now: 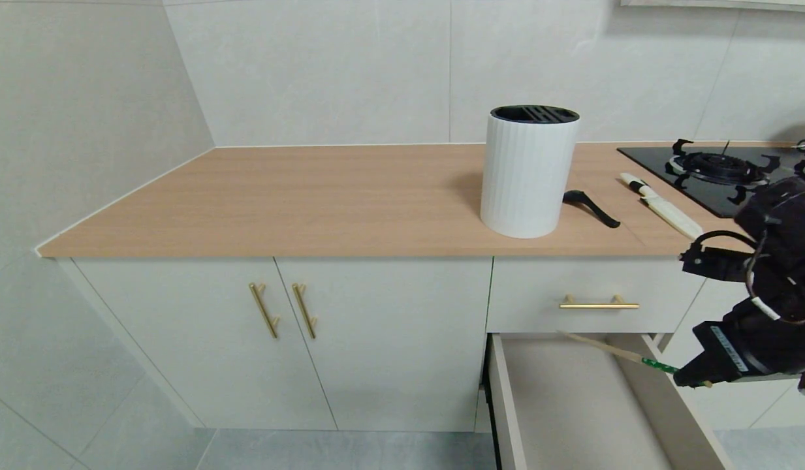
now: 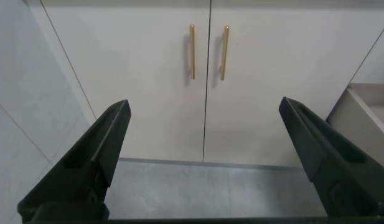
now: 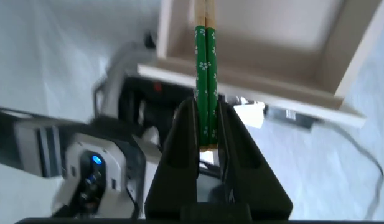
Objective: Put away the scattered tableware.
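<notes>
Two pale wooden chopsticks with green flower-patterned ends [image 1: 614, 351] are clamped side by side in your right tool [image 1: 693, 380], whose jaws are closed narrowly on the green ends. Gripping at that end leaves the bare tips free to lead into the container. The pair is held at a steep downward slant, with the tips pointing over the open cream-coloured lower drawer [image 1: 506, 405]. It appears to hang above the drawer floor without touching, but you cannot confirm the clearance from these views. Judge the current step as placing the chopsticks into that drawer, which stands pulled out below the closed upper drawer with the brass bar handle [image 1: 598, 303]. Your left tool [image 2: 204, 109] is spread wide and holds nothing. It faces the two cream cabinet doors with brass handles [image 2: 207, 53], off to the side of the open drawer, which keeps it out of the right arm's path. On the light wood-grain bench [image 1: 311, 202], a black spoon with a curved handle [image 1: 591, 207] lies just beside the white ribbed cylindrical holder with a black slotted top [image 1: 529, 173]. A cream-handled knife [image 1: 663, 207] lies between the spoon and the black glass gas hob [image 1: 715, 173]. These items are not yet put away. Before release, lower the tips toward the drawer floor so the pair does not roll or bounce against the side wall.
</notes>
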